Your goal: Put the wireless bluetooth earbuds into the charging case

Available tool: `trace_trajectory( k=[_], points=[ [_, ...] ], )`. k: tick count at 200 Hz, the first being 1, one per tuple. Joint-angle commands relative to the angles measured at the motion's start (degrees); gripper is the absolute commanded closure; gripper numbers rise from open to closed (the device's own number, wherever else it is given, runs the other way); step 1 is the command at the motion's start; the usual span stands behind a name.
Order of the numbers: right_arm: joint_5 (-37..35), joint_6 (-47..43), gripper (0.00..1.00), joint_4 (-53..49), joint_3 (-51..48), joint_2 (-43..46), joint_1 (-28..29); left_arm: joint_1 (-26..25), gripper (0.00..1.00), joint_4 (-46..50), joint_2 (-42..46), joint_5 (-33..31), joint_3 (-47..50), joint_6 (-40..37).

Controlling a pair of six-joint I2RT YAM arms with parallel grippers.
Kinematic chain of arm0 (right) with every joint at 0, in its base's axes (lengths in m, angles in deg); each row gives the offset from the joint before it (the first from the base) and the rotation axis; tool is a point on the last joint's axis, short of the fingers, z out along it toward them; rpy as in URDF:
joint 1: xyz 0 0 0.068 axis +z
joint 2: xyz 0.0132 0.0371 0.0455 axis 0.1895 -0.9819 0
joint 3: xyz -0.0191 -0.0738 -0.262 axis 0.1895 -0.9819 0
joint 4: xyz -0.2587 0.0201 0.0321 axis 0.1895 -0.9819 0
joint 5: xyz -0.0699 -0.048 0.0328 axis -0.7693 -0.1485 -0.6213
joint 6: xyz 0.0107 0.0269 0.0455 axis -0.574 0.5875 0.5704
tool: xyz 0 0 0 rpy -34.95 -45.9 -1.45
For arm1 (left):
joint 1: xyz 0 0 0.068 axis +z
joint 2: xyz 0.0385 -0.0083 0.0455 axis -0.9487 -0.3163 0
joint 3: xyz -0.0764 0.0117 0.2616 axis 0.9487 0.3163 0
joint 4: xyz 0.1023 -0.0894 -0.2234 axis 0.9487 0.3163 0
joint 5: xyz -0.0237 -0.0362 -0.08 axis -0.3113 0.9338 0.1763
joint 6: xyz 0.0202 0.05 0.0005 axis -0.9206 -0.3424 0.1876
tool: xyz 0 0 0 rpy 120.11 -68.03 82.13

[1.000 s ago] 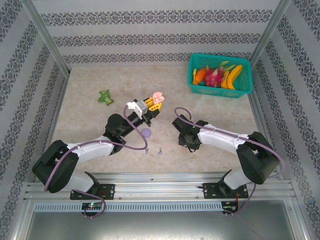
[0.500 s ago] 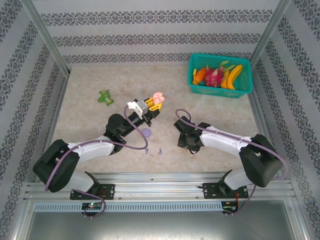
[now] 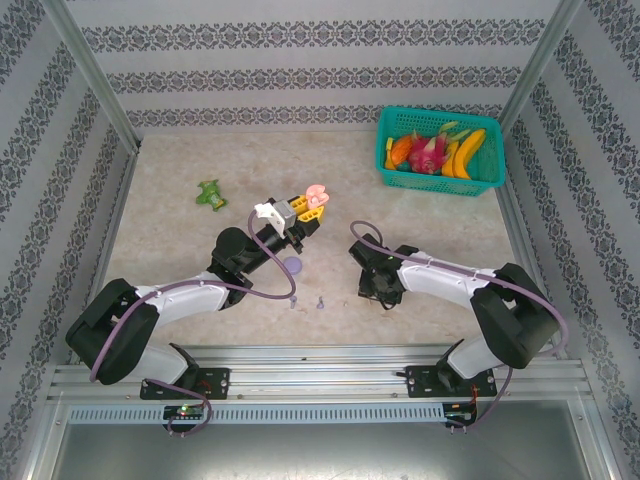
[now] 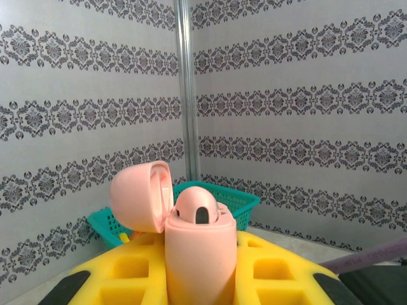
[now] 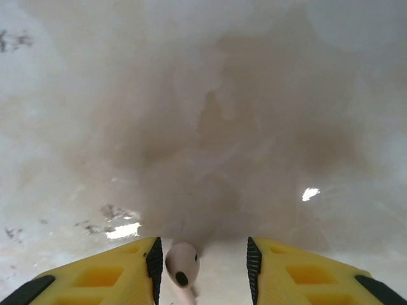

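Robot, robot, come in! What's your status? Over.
Left gripper shut on open pink case, raised. Right gripper open, low over table, pink earbud between the jaws, not gripped. Purple case beside left arm.

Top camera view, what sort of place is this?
Probably a robot test cell, not a home: a left arm and right arm bolted to a metal rail, patterned walls boxing in the table, and a fruit basket.

Back tabletop (image 3: pixel 320 165) lies open; basket (image 3: pixel 440 183) far-right, purple earbud (image 3: pixel 320 302) near front.
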Motion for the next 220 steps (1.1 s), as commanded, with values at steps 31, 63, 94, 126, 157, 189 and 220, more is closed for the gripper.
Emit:
trace_trajectory(
  k=[31,63,94,126,157,189,220],
  points=[
    [-1.96,-1.37,0.59,-3.63,-3.65,5.23,-3.91,-0.38,1.00,-2.75,0.30,0.73,-0.38,0.76],
    [-1.23,-0.63,0.59,-4.33,-5.22,9.68,-5.13,-0.39,1.00,-2.57,0.35,0.66,-0.38,0.67],
    [1.37,3.92,0.50,-3.47,-5.14,12.08,-4.53,-0.37,1.00,-2.72,0.10,0.63,-0.58,0.94],
    [1.55,11.66,0.46,-1.93,-4.40,11.35,-2.49,-0.39,1.00,-2.63,-0.21,0.78,-0.78,1.13],
    [-0.07,17.18,0.45,-1.21,-3.48,8.06,-0.72,-0.38,1.00,-2.49,-0.27,0.79,-1.04,1.12],
    [-0.46,20.80,0.47,0.17,-3.65,5.40,-0.01,-0.38,1.00,-2.57,-0.32,0.78,-1.03,1.11],
    [-0.85,21.68,0.51,0.85,-3.09,3.98,0.16,-0.38,1.00,-3.01,-0.74,0.80,-1.06,1.21]
  ],
)
